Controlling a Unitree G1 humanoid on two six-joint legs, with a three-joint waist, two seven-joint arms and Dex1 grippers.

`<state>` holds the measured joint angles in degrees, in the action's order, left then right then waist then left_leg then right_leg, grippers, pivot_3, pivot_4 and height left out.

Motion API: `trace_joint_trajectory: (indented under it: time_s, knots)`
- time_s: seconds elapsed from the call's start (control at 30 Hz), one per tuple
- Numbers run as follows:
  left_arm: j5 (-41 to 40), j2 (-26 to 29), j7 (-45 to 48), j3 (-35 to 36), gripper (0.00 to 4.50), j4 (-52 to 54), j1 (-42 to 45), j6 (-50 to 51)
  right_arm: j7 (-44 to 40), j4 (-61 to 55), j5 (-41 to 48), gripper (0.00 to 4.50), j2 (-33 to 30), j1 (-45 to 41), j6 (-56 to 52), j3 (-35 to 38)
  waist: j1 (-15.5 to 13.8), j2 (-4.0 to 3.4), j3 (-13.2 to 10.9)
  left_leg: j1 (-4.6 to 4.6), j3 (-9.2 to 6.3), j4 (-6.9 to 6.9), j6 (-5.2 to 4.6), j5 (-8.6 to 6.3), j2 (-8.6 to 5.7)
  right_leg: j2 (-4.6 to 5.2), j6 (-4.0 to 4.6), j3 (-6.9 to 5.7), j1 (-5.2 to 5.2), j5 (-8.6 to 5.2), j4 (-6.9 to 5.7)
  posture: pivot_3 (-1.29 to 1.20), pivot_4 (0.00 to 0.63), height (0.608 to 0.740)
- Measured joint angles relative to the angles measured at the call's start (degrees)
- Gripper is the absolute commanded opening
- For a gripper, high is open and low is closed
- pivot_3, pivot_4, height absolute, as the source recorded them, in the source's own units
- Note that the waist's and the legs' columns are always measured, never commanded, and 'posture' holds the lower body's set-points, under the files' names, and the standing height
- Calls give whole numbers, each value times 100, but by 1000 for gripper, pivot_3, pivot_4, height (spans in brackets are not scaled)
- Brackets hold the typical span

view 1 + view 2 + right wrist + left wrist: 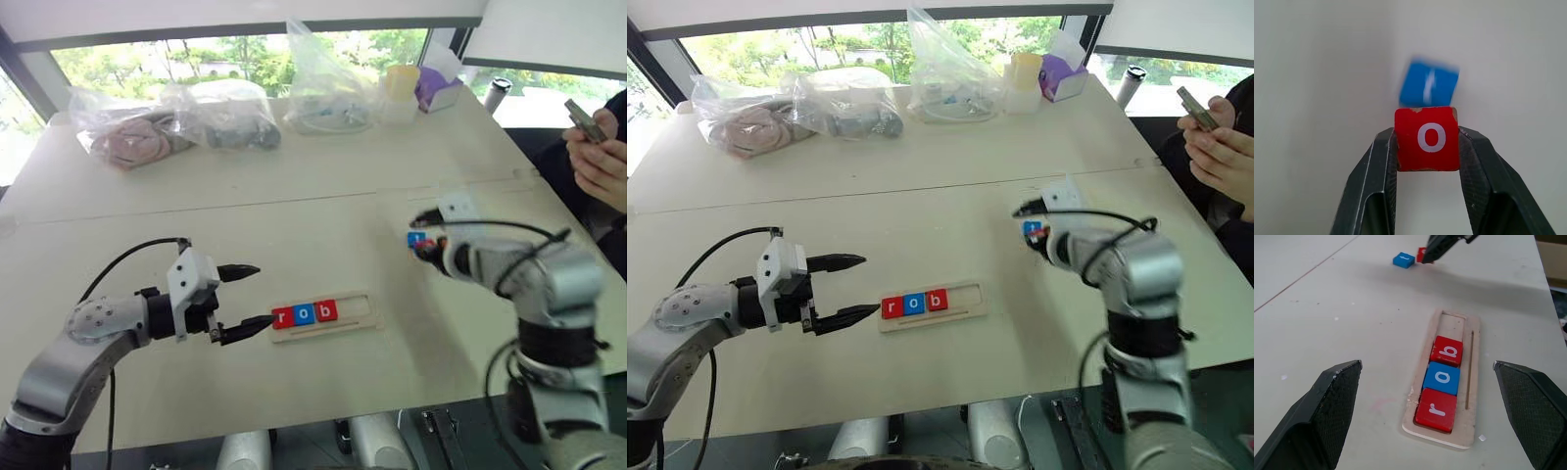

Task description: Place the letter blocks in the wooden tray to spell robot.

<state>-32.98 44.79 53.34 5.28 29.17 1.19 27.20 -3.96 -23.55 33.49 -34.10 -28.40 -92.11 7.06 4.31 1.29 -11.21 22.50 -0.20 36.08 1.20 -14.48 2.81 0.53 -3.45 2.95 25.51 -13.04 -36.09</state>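
The wooden tray [364, 305] lies in the middle of the table. A red "r" block [1436, 410], a blue "o" block [1444, 378] and a red "b" block [1447, 350] fill its left end, and the right part of the slot is bare. My left gripper [263, 294] hovers open just left of the tray. To the tray's right and farther back, my right gripper [1427, 147] is shut on a red "o" block [1427, 138]. A blue block [1428, 89] lies on the table right beside it. I cannot tell whether the red block is off the table.
Several clear plastic bags [225, 113] with things inside line the far side of the table, beside a yellow-lidded cup [400, 93] and a purple box [438, 90]. A person's hands [600, 162] hold a phone at the right edge.
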Motion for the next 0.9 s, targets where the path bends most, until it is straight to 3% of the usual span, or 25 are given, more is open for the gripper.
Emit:
trace_joint_trajectory:
  time_s: [0.17, 0.4, 0.47, 0.5, 0.63, 0.77, 0.9]
  knots:
    - [4, 10, 163, -13, 4500, -133, 173, -52, 949, -379, 1783, 1138, -400, 457, 0, 291, -25, 2, 1, -8, -9, 11, 0, 0, 1, -4, 4, -1, -7, 3, -5, 0, 150, 740]
    - [23, 10, 294, -117, 4500, -206, 372, -60, 2724, -269, 3553, 1138, -390, 804, 0, 426, -30, 5, 2, 2, 7, 26, 1, 1, -5, 5, 4, 11, -13, 4, 11, 0, 150, 740]
    - [39, 9, 300, -148, 4500, -206, 372, -60, 3125, -186, 3924, 2151, -390, 803, 0, 446, -34, 5, 2, 2, 4, 21, 0, 1, -5, 4, 3, 11, -12, 3, 10, 0, 150, 740]
    - [47, 9, 301, -156, 4500, -206, 372, -61, 3301, -141, 4069, 2411, -388, 795, 0, 448, -35, 6, 2, 2, 3, 18, 0, 1, -4, 2, 4, 11, -12, 3, 8, 0, 150, 740]
    - [97, 5, 299, -174, 4500, -207, 379, -62, 3911, 96, 4616, 4454, -417, 700, 0, 438, -35, 5, 2, 0, 0, 14, 0, 1, -3, 0, 3, 10, -10, 3, 7, 0, 150, 740]
    - [113, -1, 295, -174, 4500, -208, 382, -64, 3038, 65, 4867, 4454, -1379, 167, 0, -236, -28, -2, -3, 1, 8, 18, 0, 1, -4, 2, 2, 13, -9, 3, 10, 0, 150, 740]
    - [126, -8, 294, -182, 4500, -213, 411, -67, 106, -895, 3280, 4454, -3473, -574, 1179, -1582, -74, -14, -11, 0, -5, 12, 1, 0, 0, 3, 0, -5, -3, -2, 16, 0, 150, 740]
